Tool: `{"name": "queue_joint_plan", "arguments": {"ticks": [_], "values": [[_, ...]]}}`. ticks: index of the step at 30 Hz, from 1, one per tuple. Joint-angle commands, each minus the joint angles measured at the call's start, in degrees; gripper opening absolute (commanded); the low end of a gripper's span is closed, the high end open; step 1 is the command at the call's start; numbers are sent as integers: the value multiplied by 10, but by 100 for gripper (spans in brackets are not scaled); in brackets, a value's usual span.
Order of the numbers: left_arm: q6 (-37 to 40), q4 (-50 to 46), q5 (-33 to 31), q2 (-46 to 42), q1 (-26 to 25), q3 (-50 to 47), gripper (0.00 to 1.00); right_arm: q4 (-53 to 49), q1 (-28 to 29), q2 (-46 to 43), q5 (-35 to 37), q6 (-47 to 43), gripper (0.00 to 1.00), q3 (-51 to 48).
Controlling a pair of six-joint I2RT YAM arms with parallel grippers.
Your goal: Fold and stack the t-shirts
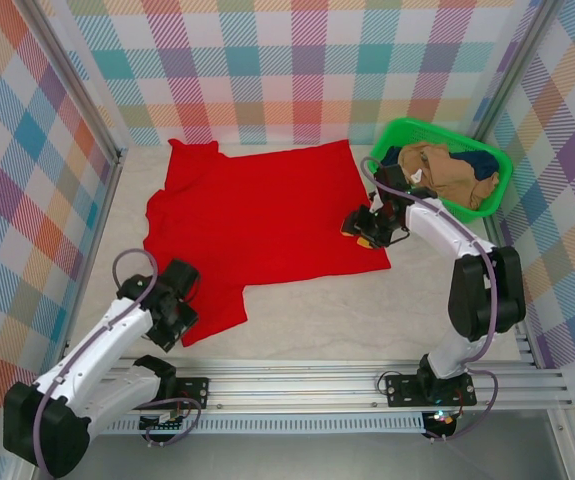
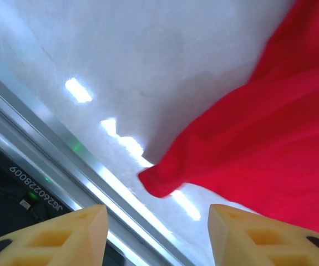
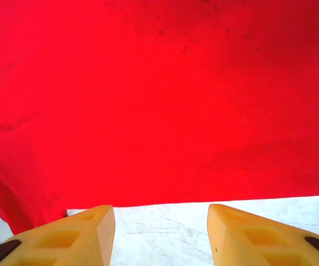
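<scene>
We see the bright red t-shirt [image 1: 257, 225] spread open and nearly flat on the pale table [image 1: 367, 320], covering its middle and left. Its far edge lies close to the back wall, and one flap runs out toward the near left. In the left wrist view a rounded corner of the red cloth [image 2: 270, 138] curls just above the tabletop. In the right wrist view its edge [image 3: 159, 100] lies straight, with faint creases. The tan t-shirt [image 1: 437, 170] sits crumpled in the green basket [image 1: 407, 126] at the far right. The dark navy t-shirt [image 1: 482, 162] is bunched beside and beneath it.
</scene>
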Motion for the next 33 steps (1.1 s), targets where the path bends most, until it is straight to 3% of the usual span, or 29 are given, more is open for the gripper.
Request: {"name": "queue_joint_plan", "arguments": {"ticks": [1, 6, 9, 12, 15, 18, 25, 33], "values": [[35, -5, -40, 50, 37, 91, 47, 1, 4, 18, -7, -2, 47, -12], [126, 131, 33, 193, 169, 135, 27, 13, 4, 48, -10, 2, 46, 0], [164, 179, 41, 288, 206, 172, 26, 22, 3, 70, -12, 5, 46, 9], [191, 166, 42, 357, 219, 203, 29, 18, 3, 88, -9, 8, 46, 23], [205, 182, 36, 369, 219, 193, 37, 22, 3, 93, -8, 10, 46, 27], [225, 185, 17, 382, 220, 184, 39, 23, 3, 95, -11, 10, 46, 26], [269, 163, -35, 377, 225, 146, 38, 23, 3, 94, -10, 4, 46, 23], [298, 161, -67, 395, 284, 120, 35, 9, 3, 100, 1, -6, 46, 28]]}}
